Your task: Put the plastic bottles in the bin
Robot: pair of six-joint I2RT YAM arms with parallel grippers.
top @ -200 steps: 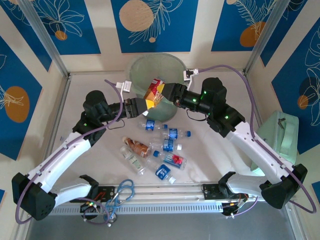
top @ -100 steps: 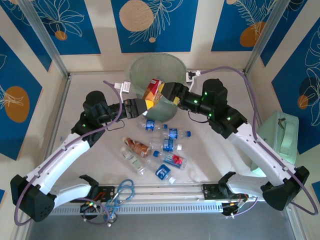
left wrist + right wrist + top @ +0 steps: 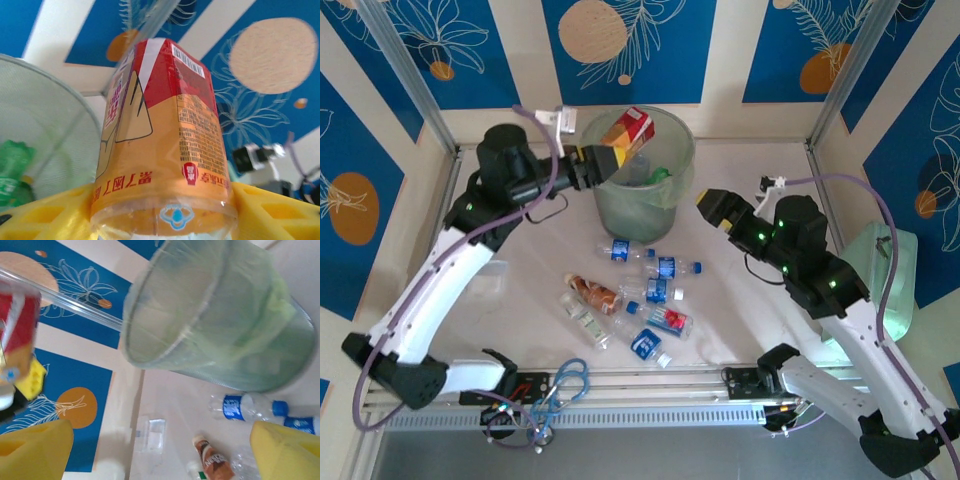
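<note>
Toward the far side of the table (image 3: 520, 300) stood the bin (image 3: 640, 205), with a green bottle (image 3: 11, 165) lying inside it (I could make out little else through the cloudy wall). My left gripper (image 3: 603, 160) was clamped on the red-and-orange labelled bottle (image 3: 628, 133), tilted above the opening by the left rim. My right gripper (image 3: 710, 204) hung spread and empty beside the bin. The remaining plastic bottles (image 3: 665, 267) lay scattered on the table nearer my bases.

Left pincer (image 3: 603, 160) held high, clamped; right pincer (image 3: 712, 203) lower, jaws spread.
</note>
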